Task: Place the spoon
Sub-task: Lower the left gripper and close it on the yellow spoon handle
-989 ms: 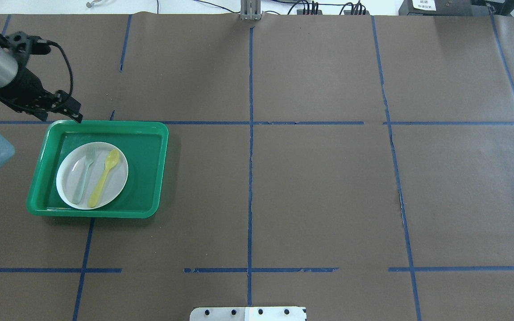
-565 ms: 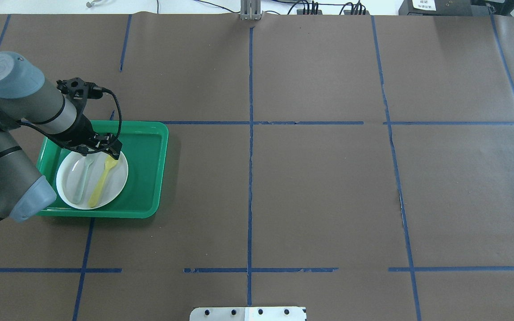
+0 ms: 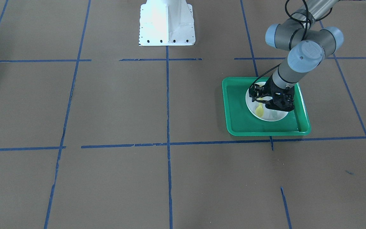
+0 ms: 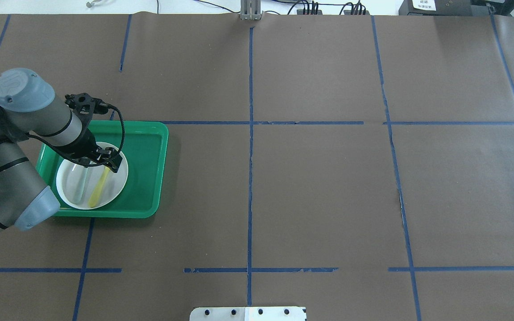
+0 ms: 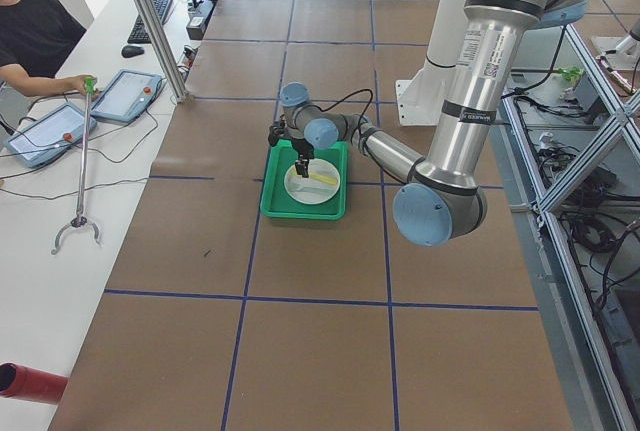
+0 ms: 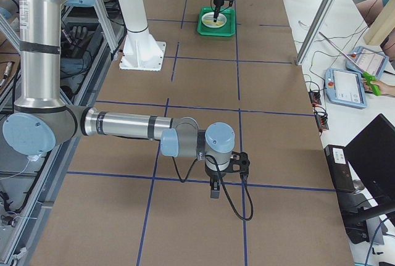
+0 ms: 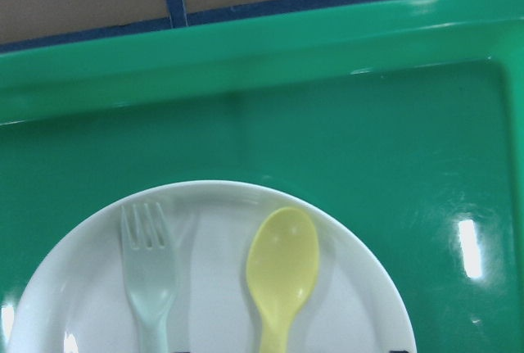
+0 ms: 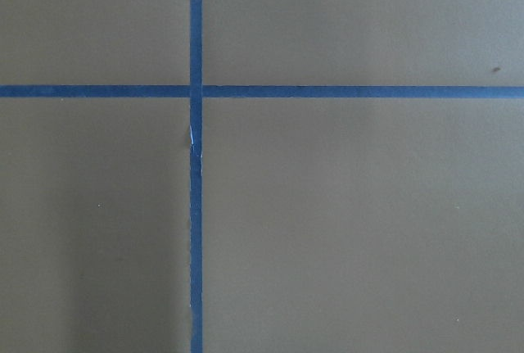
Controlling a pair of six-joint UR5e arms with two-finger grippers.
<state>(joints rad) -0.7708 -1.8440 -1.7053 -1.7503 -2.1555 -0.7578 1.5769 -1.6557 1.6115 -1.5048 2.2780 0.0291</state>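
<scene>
The yellow spoon [image 7: 282, 271] lies on the white plate [image 7: 209, 296], bowl toward the far rim, with its handle running back under my left claw [image 4: 101, 164]. A pale green fork [image 7: 149, 275] lies just beside it, parallel and apart. The plate sits inside the green tray [image 7: 327, 124] on the table [image 4: 319, 187].

The left claw hangs low over the plate with its fingers spread, nothing between them. The right claw [image 6: 213, 193] hovers over bare table well apart from the tray, and I cannot tell how its fingers stand.

My worry is the fork. With the two utensils this near, a wide finger could catch its handle or push it aside. The spoon's flat handle hugs the glossy plate, so I judge that a shallow pinch may skid off, or drag the plate across the tray.

Count: one spoon, one fork, one plate, one tray.
</scene>
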